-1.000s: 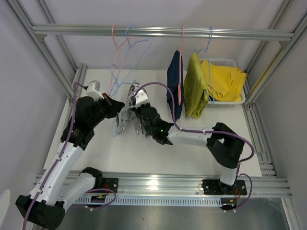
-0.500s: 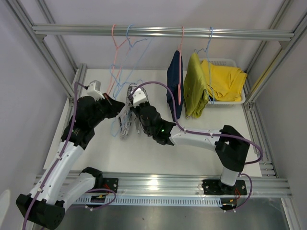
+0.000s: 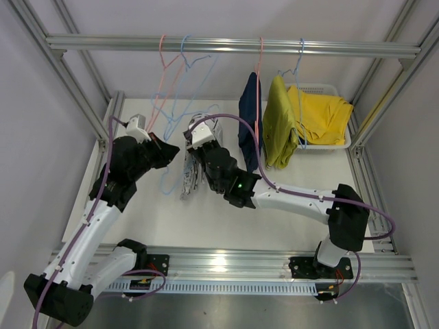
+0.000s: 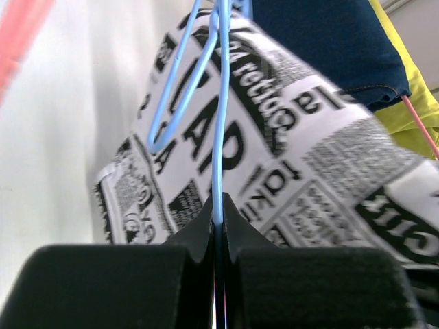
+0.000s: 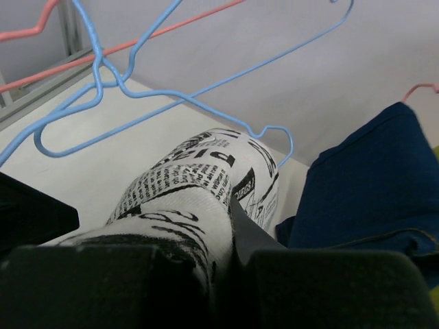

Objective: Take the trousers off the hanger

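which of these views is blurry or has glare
Top external: sharp, one glare patch on the front aluminium rail; left wrist: pink hanger a soft smear at the top left, newsprint trousers slightly soft; right wrist: blue hanger crisp against a bright wall, bottom foreground dark and featureless.

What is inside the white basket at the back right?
The bright yellow trousers lie folded in the basket. Its left end is covered by the hanging mustard-olive trousers, and anything beneath the yellow pair is hidden.
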{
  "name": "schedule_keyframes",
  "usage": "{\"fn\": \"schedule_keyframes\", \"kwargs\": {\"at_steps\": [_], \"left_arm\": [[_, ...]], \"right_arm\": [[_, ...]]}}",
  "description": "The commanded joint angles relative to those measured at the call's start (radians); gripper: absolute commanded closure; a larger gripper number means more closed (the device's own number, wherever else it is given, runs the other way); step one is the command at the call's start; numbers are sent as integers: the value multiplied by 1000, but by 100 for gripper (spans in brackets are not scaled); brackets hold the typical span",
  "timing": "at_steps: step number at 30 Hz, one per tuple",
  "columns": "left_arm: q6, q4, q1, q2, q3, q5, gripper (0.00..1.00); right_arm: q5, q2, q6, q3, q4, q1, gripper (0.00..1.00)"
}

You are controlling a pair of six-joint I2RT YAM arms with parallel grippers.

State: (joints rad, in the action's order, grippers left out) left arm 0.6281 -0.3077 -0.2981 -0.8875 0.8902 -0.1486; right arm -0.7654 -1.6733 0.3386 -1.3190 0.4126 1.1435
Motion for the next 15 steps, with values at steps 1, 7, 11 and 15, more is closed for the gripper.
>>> {"fn": "schedule_keyframes", "kwargs": {"at_steps": [1, 7, 11, 15], "left_arm": [[-13, 42, 10, -5, 38, -22, 99], [-13, 47, 10, -7, 38, -28, 99], [-15, 47, 10, -10, 33, -31, 99], [-15, 47, 10, -11, 38, -35, 99]], "right_arm": [[-43, 113, 59, -94, 97, 21, 100], [-80, 164, 114, -105, 72, 42, 100], [-101, 193, 137, -95, 55, 45, 100], [-106, 224, 140, -92, 43, 45, 100]]}}
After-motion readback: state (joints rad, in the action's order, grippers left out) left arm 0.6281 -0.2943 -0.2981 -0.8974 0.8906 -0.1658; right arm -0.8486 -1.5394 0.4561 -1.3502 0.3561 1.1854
